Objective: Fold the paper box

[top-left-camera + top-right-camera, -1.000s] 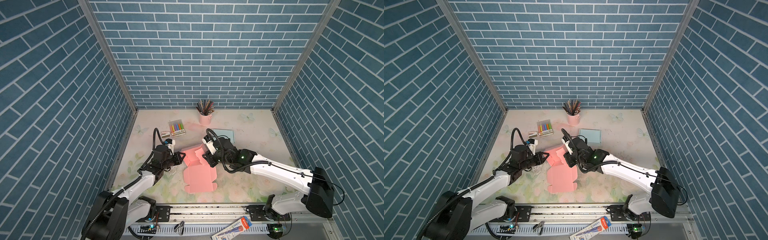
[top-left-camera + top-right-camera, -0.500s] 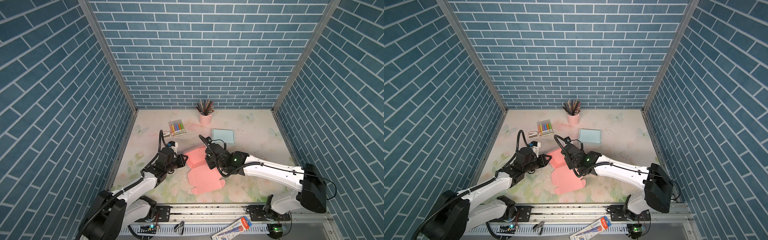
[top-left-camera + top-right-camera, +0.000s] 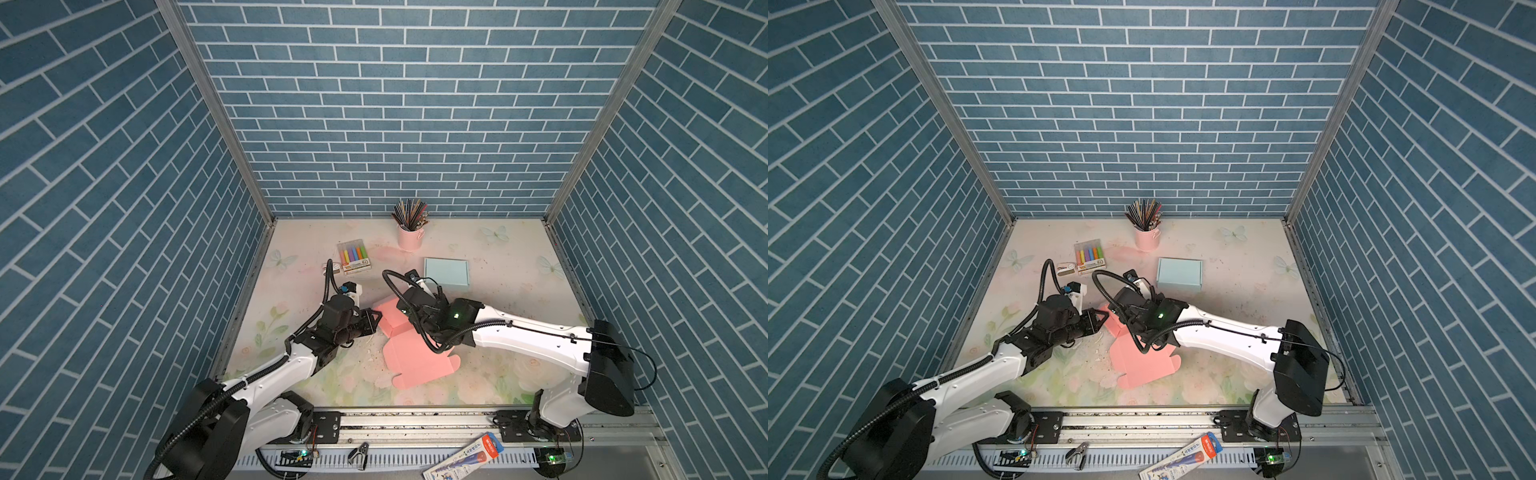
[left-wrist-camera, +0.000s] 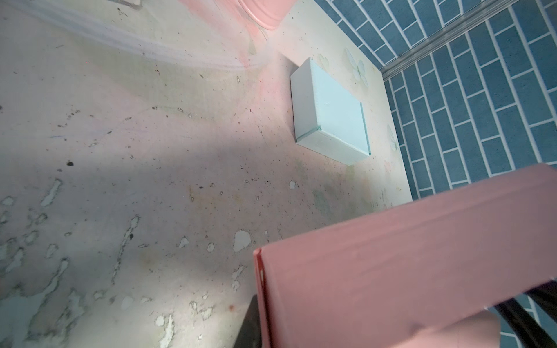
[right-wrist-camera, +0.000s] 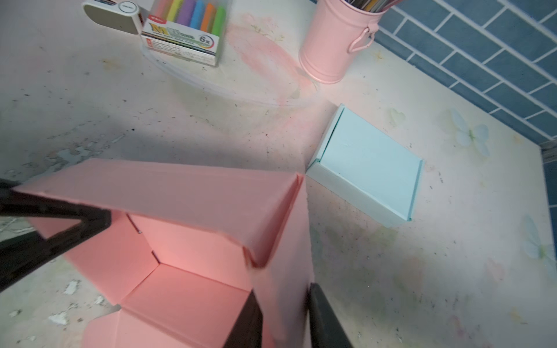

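Paper box (image 3: 413, 355), pink, is found at lower centre in both top views and is half formed: the lid panel is laid flat toward the bottom edge of the frame, and the tray end is raised between the two arms. Left gripper (image 3: 373, 322) is seen pinched onto the end of the long raised wall. The right gripper (image 5: 281, 290) is seen closing around an adjoining side wall, with card between its fingers (image 5: 324, 313). Risks are judged as follows. No tab appears locked, so the raised wall may be expected to spring back flat if the left pinch is let go early. The thin card is about to be held at two places at once, so a tear or a stray crease could be caused by the arms being drawn apart or twisted against each other. Slippage out of the left pinch is also thought possible. The whole blank could be dragged up-frame toward the light blue box (image 3: 446, 272), which lies near but is not touched. Containers noted: the pink tray interior is shown empty in the right wrist view. The light blue box is closed and its contents are hidden. The pink metal cup (image 3: 409, 240), at upper centre, is filled with upright coloured pencils (image 3: 409, 210). The clear marker case (image 3: 353, 258), to its left, is packed with a row of highlighters (image 5: 193, 12).
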`<state>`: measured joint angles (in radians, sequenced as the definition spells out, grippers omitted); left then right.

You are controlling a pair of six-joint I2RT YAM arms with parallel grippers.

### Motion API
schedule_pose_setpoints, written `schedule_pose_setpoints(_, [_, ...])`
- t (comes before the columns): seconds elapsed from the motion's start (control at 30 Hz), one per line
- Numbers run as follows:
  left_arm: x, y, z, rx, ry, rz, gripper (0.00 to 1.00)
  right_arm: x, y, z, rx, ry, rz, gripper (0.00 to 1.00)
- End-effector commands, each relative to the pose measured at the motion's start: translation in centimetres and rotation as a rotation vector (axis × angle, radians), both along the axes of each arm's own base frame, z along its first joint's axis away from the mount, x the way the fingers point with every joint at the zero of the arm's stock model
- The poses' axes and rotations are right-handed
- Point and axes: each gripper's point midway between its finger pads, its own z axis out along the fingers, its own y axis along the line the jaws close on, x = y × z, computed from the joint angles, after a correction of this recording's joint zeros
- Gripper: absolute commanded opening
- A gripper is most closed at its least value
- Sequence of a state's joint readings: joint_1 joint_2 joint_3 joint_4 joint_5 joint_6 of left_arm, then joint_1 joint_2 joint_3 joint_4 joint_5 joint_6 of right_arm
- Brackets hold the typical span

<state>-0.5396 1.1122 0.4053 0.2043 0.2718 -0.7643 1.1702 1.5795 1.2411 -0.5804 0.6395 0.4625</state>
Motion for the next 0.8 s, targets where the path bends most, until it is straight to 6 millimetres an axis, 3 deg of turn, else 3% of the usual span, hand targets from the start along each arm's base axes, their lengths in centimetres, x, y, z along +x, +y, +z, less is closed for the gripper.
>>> schedule_pose_setpoints(0.0, [0.0, -1.1, 1.4, -0.028, -0.018, -0.015, 0.14, 0.6, -1.1, 0.7, -0.081, -0.062, -0.082, 0.23])
schedule_pose_setpoints(0.4, [-0.6, -2.7, 2.4, -0.048, -0.031, -0.037, 0.14, 0.9, -1.9, 0.7, -0.217, -0.107, -0.125, 0.05])
schedule_pose_setpoints(0.77, [-0.8, -3.0, 2.7, -0.057, -0.037, -0.034, 0.14, 1.0, -1.7, 1.3, -0.234, -0.132, -0.134, 0.10])
